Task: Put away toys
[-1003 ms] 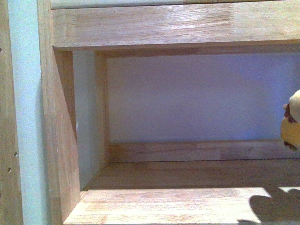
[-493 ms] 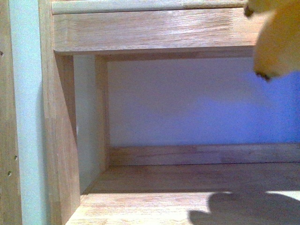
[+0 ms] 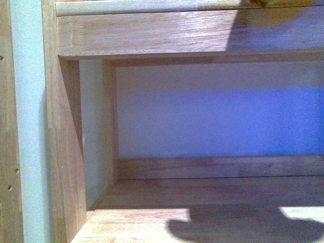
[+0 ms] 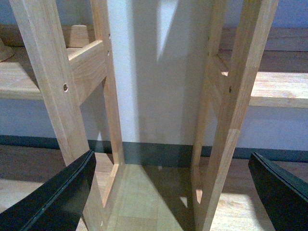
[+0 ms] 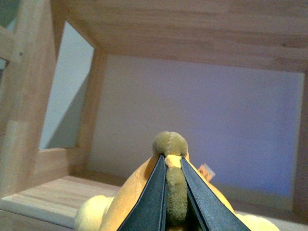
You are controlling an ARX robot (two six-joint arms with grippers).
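Moved: plush toy (image 5: pixel 137 195) has risen since a moment ago, nearly off the front view's top edge.
Right jaws: clamped on its olive nub.
Left jaws: apart, holding nothing.
Shelf (image 3: pixel 212 192): toy held at its opening; placing likely next.

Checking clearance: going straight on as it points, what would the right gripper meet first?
Right gripper, shut on the plush toy, faces open space; likely the pale back wall first, depth unclear.
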